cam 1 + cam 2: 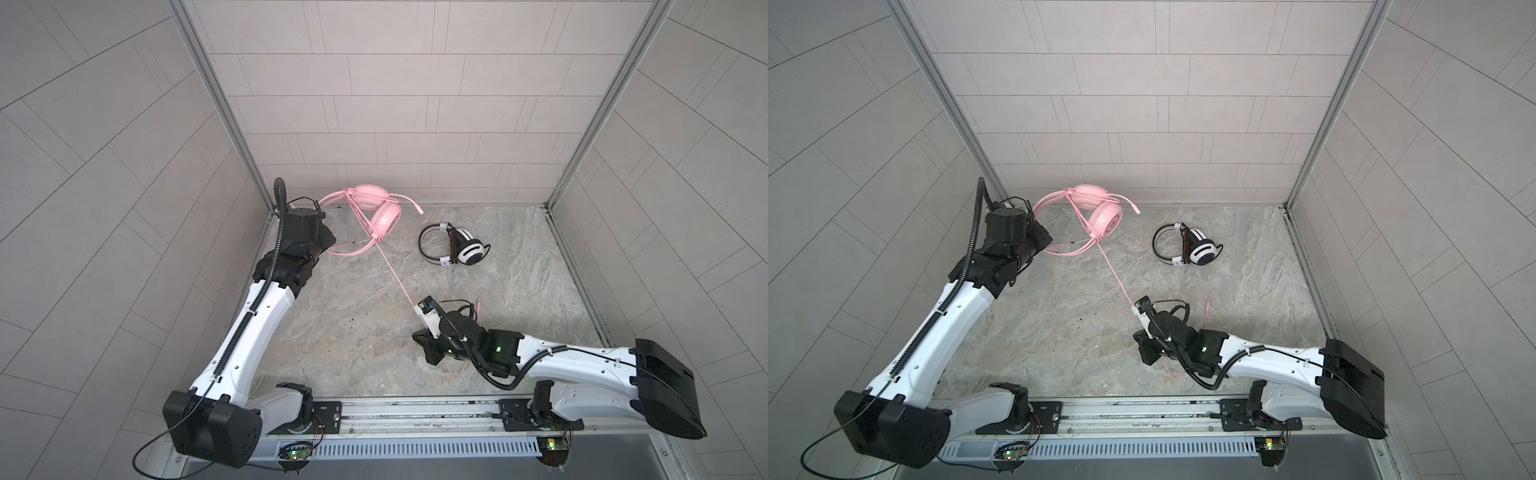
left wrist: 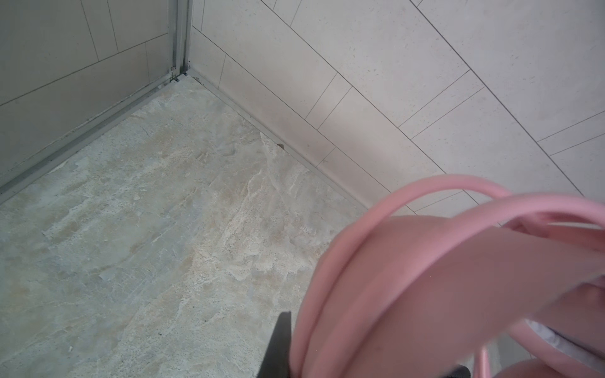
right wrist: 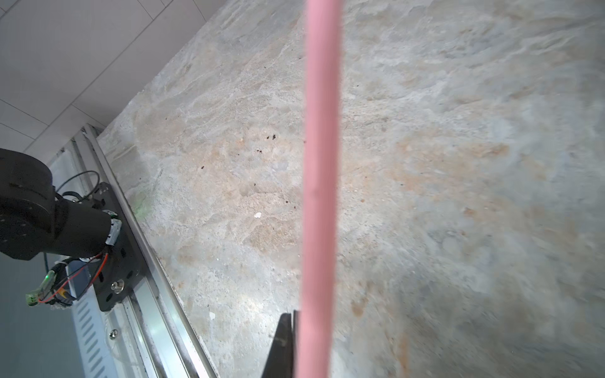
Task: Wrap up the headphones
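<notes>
The pink headphones (image 1: 384,212) (image 1: 1106,216) lie at the back left of the stone floor, their cable wound in several turns across the headband. My left gripper (image 1: 329,240) (image 1: 1047,242) is shut on the pink headband (image 2: 425,278), which fills the left wrist view beside one black finger (image 2: 278,343). From the headset a pink cable (image 1: 395,278) (image 3: 319,163) runs taut to my right gripper (image 1: 422,338) (image 1: 1144,343) (image 3: 302,330), which is shut on it. The white-and-black headphones (image 1: 461,249) (image 1: 1196,249) lie apart at the back right, their cable bundled against them.
Tiled walls (image 1: 395,124) close the cell on three sides, with metal corner posts (image 1: 582,145). The arms' mounting rail (image 1: 415,411) runs along the front edge. A slack tail of pink cable (image 1: 453,370) hangs below my right wrist.
</notes>
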